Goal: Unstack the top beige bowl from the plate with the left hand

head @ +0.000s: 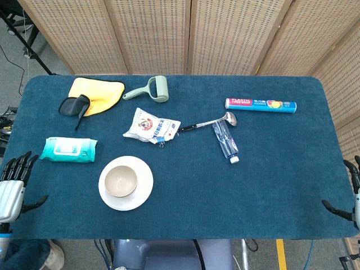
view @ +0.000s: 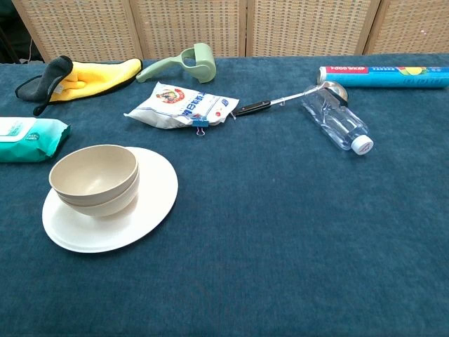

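Bowl is sitting nested on the plate, untouched. I am holding my left hand open, empty, well apart; reaching comes next.

Beige bowls stacked on white plate, dark teal bench. Behind plate: teal-white wipes pack, yellow cloth with black bit, sage green roller, blue-red wrap box.
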Tool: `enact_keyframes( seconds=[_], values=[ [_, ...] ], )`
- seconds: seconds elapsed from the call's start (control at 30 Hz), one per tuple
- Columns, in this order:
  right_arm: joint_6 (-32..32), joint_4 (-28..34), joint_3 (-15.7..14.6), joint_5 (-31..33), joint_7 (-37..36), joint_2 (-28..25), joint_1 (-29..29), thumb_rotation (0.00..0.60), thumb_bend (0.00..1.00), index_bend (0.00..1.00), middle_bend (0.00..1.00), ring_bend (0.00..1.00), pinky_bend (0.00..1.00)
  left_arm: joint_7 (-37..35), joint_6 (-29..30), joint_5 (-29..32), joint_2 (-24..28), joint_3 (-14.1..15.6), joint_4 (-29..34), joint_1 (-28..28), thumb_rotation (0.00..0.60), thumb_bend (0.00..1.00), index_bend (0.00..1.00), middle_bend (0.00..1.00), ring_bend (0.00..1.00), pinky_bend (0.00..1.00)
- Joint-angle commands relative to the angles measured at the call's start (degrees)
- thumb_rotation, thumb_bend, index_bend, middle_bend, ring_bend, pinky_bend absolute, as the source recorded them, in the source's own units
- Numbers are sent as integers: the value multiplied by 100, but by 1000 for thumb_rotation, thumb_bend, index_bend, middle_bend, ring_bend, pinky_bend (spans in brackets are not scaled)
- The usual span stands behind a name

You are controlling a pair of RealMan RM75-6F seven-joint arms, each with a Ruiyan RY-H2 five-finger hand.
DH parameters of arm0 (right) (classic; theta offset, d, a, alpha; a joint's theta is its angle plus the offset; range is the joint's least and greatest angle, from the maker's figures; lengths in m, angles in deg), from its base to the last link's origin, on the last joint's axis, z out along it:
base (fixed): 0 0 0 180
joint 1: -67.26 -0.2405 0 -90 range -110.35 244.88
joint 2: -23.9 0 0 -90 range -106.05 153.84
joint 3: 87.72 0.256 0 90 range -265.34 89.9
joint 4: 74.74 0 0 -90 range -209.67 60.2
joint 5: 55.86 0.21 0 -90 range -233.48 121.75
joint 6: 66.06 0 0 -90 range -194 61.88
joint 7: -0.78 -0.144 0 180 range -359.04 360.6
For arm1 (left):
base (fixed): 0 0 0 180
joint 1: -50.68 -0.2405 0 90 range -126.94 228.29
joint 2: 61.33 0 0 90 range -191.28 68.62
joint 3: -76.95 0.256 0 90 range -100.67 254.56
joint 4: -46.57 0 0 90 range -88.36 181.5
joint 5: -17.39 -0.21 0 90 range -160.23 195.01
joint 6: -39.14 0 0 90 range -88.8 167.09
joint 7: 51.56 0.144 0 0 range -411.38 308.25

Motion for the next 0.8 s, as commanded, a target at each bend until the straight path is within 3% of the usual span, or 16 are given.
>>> enact_keyframes(
  seconds=[0.03,0.33,0.43,0.6,0.8],
  values=[
    [3,-1,-2,-5,7,3,0,600,0,87,0,0,0,6,-2,-3,-1,2,-1,1,600,153,10,0,0,0],
    [8,-12,12,33,26,9,2,600,0,87,0,0,0,35,-131,-23,-16,19,38,69,600,155,30,0,0,0],
    [-22,-24,23,73,17,13,-9,600,0,87,0,0,0,122,-345,-56,-18,16,123,209,600,157,113,0,0,0],
    [-18,-22,31,81,-9,5,-5,600,0,87,0,0,0,482,-1186,-34,-58,-91,502,788,600,175,383,0,0,0],
    [-37,-40,51,122,-60,-14,-8,600,0,87,0,0,0,930,-1745,258,-319,-159,716,1169,600,233,463,0,0,0]
  ],
)
